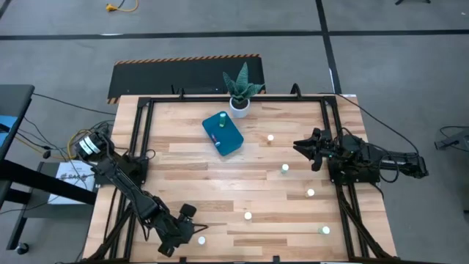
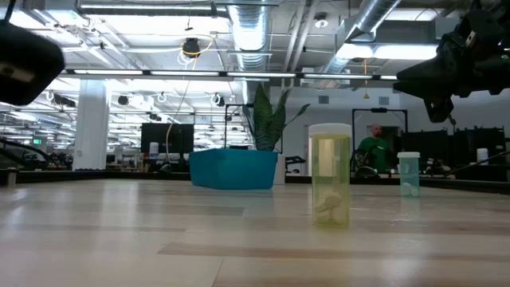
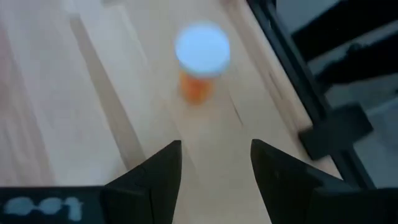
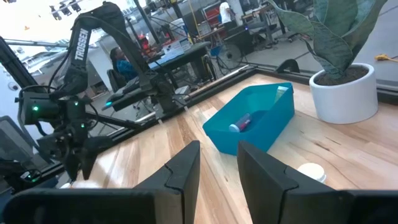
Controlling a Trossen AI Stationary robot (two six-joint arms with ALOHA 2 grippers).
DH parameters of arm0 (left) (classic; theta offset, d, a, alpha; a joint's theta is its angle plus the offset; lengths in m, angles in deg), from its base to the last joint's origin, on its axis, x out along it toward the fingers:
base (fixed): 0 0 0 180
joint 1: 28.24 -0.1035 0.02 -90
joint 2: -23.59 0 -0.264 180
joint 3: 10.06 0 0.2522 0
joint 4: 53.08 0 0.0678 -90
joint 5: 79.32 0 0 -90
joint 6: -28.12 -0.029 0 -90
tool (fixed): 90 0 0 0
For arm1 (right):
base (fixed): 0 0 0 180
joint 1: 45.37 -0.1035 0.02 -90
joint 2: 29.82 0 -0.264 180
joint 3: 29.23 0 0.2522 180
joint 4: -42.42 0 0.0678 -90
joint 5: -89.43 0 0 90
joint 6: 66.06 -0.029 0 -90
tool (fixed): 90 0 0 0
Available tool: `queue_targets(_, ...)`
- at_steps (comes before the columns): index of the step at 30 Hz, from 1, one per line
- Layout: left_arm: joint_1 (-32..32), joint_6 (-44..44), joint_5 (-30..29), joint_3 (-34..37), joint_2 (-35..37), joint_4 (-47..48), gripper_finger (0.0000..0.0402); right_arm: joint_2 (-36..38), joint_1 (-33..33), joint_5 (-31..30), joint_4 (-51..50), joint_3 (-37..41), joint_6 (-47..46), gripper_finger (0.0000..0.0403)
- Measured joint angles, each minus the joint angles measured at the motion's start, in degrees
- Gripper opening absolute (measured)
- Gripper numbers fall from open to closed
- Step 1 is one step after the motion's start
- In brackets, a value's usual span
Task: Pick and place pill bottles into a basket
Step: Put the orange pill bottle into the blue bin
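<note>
Orange-bodied bottle (image 3: pixel 201 59) w/ pale round cap stands upright near the worktop's (image 1: pixel 190 187) front-left corner, just beside the black edge rail. Left gripper (image 3: pixel 214 165) hangs over it, jaws spread & empty; bottle lies straight ahead of the gap, apart from both tips, long axis vertical. Judging by that, next move is a short advance so the tips straddle it, then close. Left arm is by far nearer; right gripper (image 1: pixel 302 146) waits near the right edge, jaws slightly open, empty. Basket (image 1: pixel 223 133) sits toward the back edge by the plant pot (image 1: pixel 239 104), w/ a bottle or so inside. Other bottles scatter across the right half.
</note>
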Motion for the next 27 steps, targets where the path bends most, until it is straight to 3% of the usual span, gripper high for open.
queue_targets(3, -0.6, -0.3, -2.1, 0.0, -0.4, -2.8, 0.0180, 0.0, 0.0, 0.0, 0.0, 0.0, 0.0, 0.0100)
queue_targets(14, -2.0, -0.7, -0.5, 0.0, -5.4, -7.9, 0.0180, 0.0, 0.0, 0.0, 0.4, 0.0, 0.0, 0.0100)
queue_targets(27, -2.7, -3.6, -1.4, 0.0, -5.4, -12.9, 0.0180, 0.0, 0.0, 0.0, 0.4, 0.0, 0.0, 0.0100)
